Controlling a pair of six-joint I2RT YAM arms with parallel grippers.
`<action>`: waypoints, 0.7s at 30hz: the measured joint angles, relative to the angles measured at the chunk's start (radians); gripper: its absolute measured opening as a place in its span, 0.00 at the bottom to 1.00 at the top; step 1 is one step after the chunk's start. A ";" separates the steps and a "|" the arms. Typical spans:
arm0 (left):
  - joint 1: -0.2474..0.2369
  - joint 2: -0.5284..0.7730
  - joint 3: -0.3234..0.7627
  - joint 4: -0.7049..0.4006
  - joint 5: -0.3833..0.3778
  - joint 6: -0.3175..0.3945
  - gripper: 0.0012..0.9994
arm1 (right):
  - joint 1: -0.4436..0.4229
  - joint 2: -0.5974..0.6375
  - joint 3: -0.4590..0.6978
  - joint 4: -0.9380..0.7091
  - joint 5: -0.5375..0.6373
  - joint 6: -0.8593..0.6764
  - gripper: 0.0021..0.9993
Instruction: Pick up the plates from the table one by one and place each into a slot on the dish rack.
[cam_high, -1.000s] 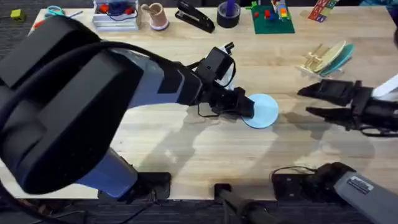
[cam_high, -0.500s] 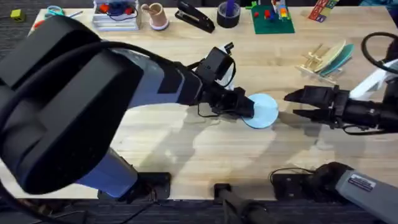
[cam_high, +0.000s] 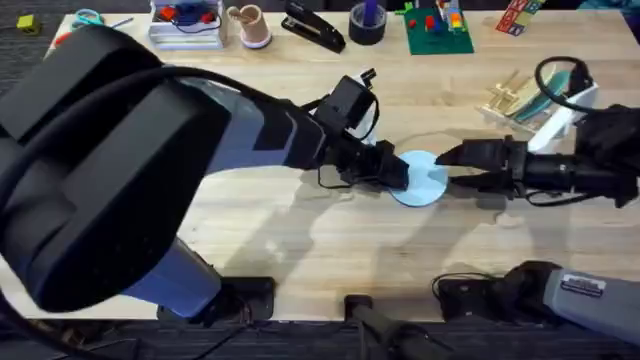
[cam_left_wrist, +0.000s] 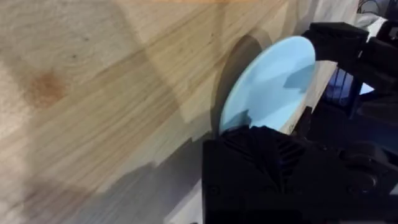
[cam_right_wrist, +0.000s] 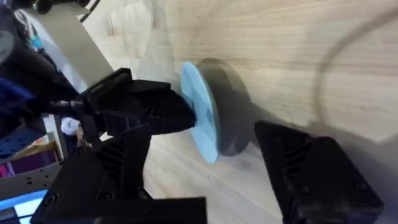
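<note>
From overhead, my left gripper (cam_high: 395, 168) is clamping the light blue plate (cam_high: 425, 178) at mid-table (cam_high: 300, 240), while my right gripper (cam_high: 455, 167) is reaching it, jaws spread around its far edge. The dish rack (cam_high: 512, 95) is sitting beyond. My left wrist camera is showing the plate (cam_left_wrist: 267, 84) tilted up off the wood. My right wrist camera is showing it (cam_right_wrist: 200, 118) edge-on between my parted fingers (cam_right_wrist: 311, 174).

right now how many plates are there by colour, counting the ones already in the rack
light blue plate: 1, held up off the table by the left gripper
pale yellow plate: 1, in the dish rack
teal plate: 1, in the dish rack
total: 3
</note>
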 joint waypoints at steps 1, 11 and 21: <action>0.000 0.000 0.000 0.000 0.000 0.000 0.04 | 0.013 0.005 0.000 0.013 0.000 0.009 1.00; 0.000 0.000 0.000 0.000 0.000 0.000 0.04 | 0.124 0.012 0.000 0.105 0.019 0.116 0.99; 0.000 0.000 0.000 0.000 0.000 0.000 0.04 | 0.189 0.002 0.002 0.131 0.058 0.174 0.99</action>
